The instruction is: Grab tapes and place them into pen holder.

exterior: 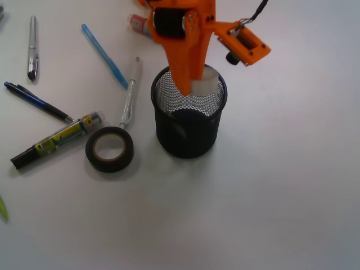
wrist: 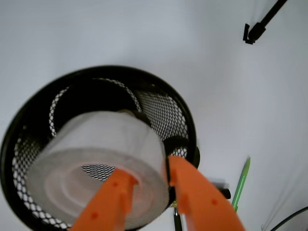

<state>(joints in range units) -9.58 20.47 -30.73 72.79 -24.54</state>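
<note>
The orange gripper (exterior: 194, 84) hangs over the mouth of the mesh pen holder (exterior: 189, 132), its tip reaching down just inside the rim. It is clamped on the white tape (wrist: 103, 166): the wrist view shows one finger (wrist: 108, 202) passing through the roll's core and the other finger (wrist: 199, 197) pressed against the outer face, so the roll's wall is pinched between them. The white tape sits tilted at the top of the holder, partly below the rim on the far side, not resting on the bottom; mesh is visible through its core. Something dark lies at the bottom of the holder, but what it is cannot be told. The black tape (exterior: 109, 148), with a tan core, lies flat on the table (exterior: 281, 197) just left of the holder, not touching it. A silver pen (exterior: 129, 93), a blue pen (exterior: 104, 55), a yellow-labelled marker (exterior: 56, 139), a dark blue pen (exterior: 38, 102) and another silver pen (exterior: 32, 47) lie scattered further left.
</note>
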